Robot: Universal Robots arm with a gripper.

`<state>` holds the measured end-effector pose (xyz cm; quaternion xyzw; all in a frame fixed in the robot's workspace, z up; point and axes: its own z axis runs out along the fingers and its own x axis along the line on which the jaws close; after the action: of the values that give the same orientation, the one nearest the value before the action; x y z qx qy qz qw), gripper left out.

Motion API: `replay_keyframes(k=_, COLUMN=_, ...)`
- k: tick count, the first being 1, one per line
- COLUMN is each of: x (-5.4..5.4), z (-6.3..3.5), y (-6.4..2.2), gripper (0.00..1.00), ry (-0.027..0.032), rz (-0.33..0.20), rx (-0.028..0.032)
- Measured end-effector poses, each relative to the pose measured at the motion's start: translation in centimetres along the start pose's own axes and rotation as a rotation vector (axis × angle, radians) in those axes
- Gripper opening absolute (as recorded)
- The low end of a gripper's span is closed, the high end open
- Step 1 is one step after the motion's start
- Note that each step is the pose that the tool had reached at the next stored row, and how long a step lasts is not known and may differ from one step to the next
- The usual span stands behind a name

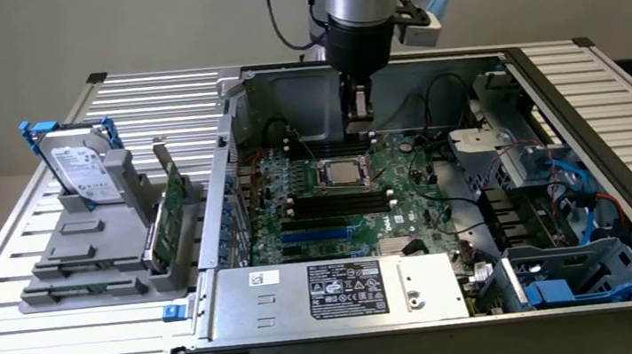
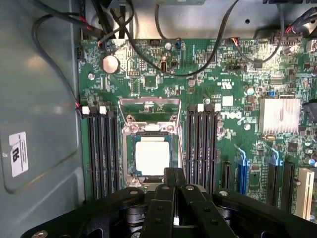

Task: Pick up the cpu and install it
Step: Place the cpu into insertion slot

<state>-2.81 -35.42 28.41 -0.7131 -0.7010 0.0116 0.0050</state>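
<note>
Silvery cpu (image 2: 152, 156): lying in the socket (image 2: 148, 128) on the green motherboard (image 2: 163, 74). Gripper (image 2: 174, 174): hovering near it, fingers (image 2: 169, 178) pressed together, holding nothing.

On my wrist feed I saw the gripper (image 2: 174, 174) with its jaws pressed together, the cpu (image 2: 152, 156) lying flat in the motherboard socket (image 2: 148, 122) just beyond its tips, black memory slots (image 2: 102, 148) flanking that socket on both sides.
</note>
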Motion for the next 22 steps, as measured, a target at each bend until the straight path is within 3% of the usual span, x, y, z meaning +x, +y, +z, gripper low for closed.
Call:
replay_keyframes(k=13, x=0.0, z=0.06, y=-2.65, gripper=0.11, ry=0.0013, rz=-0.029, rx=0.0014)
replay_keyframes(k=22, x=0.0, z=0.11, y=-4.54, gripper=0.11, ry=0.0077, rz=-0.036, rx=0.0066)
